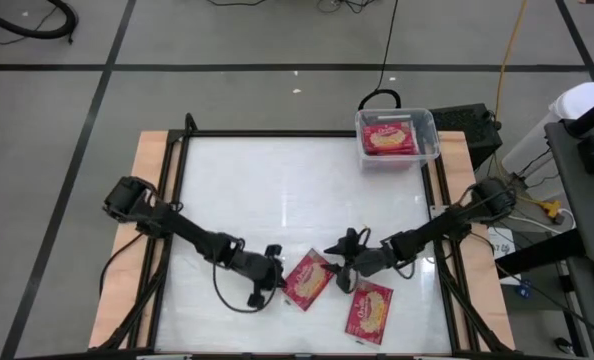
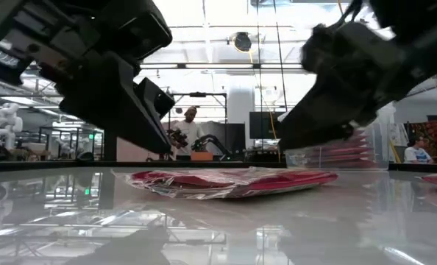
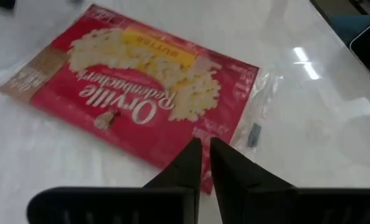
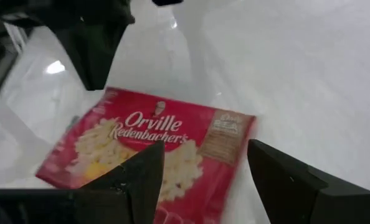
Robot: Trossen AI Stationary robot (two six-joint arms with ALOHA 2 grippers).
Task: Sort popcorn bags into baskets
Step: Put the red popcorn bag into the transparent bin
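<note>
Red glossy flat packet [image 1: 308, 279] (crinkly wrapper) between left claw [image 1: 274, 274], pinched together, and right claw [image 1: 343, 262], spread wide.

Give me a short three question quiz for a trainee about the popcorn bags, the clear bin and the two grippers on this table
1. True or false: the clear bin already holds a popcorn bag.
2. How many popcorn bags lie on the table outside the bin? A) one B) two C) four
3. Fill in: the left gripper's fingers are ____, while the right gripper's fingers are ____.

Key
1. True: a red bag in the bin.
2. B: one bag between the grippers, another bag nearer the table's front edge.
3. Shut; open.
</note>
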